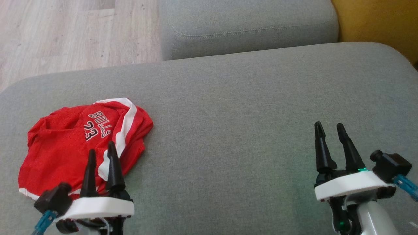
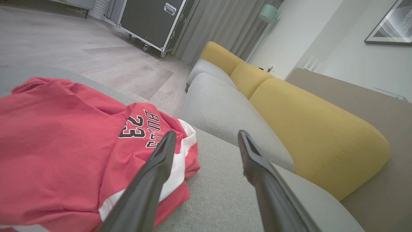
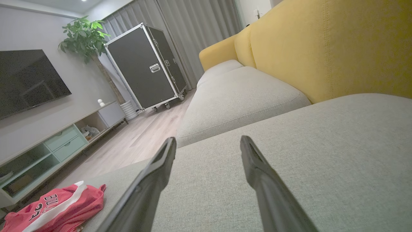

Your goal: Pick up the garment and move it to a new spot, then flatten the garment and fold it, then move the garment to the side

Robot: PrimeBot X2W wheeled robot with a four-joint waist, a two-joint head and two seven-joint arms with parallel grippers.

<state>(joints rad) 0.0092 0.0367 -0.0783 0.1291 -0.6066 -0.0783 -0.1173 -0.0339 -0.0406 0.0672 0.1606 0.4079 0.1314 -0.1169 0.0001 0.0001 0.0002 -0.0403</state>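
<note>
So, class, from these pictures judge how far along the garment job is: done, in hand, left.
Done: nothing visible; the red garment lies crumpled on the grey cushion. In hand: the left gripper, jaws open, hovers at its near edge; the right gripper is open, well apart. Left: picking up, moving, flattening, folding, setting aside.

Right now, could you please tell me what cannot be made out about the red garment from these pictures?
Head view: the left gripper covers part of the red Bulls garment at its near edge; whether its fingers touch the cloth is unclear.
Left wrist view: the garment runs off the left and bottom edges.
Right wrist view: the bottom-left corner cuts it off.
All views: crumpling hides whether it is shorts or a jersey.
</note>
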